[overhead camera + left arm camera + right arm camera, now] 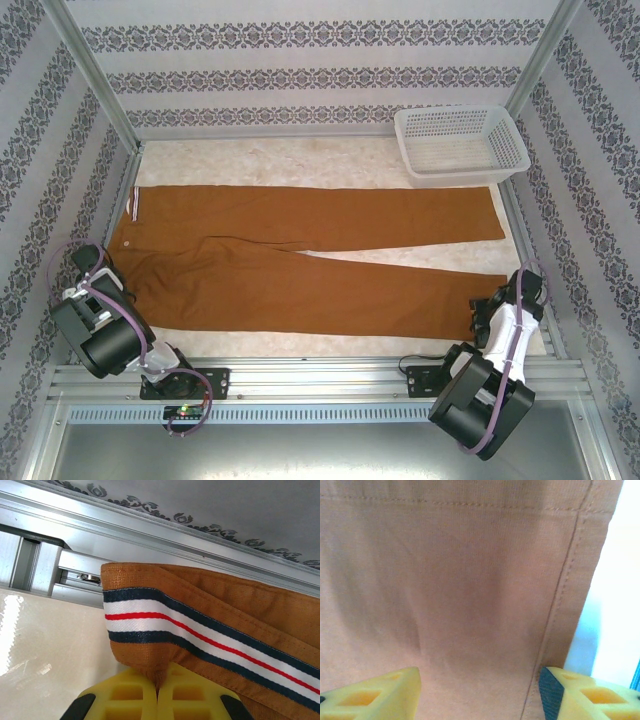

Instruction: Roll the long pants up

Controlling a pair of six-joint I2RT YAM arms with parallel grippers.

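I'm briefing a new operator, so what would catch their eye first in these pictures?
The rust-brown long pants spread flat across the table, waist at the left, with a white plastic basket at the far right. The left gripper pinches the waistband, baring its navy, white and red striped lining.

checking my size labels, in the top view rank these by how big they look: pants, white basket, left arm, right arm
1. long pants, by far largest.
2. white basket, left arm, right arm: roughly alike; the arms sit nearer the camera, so unranked.
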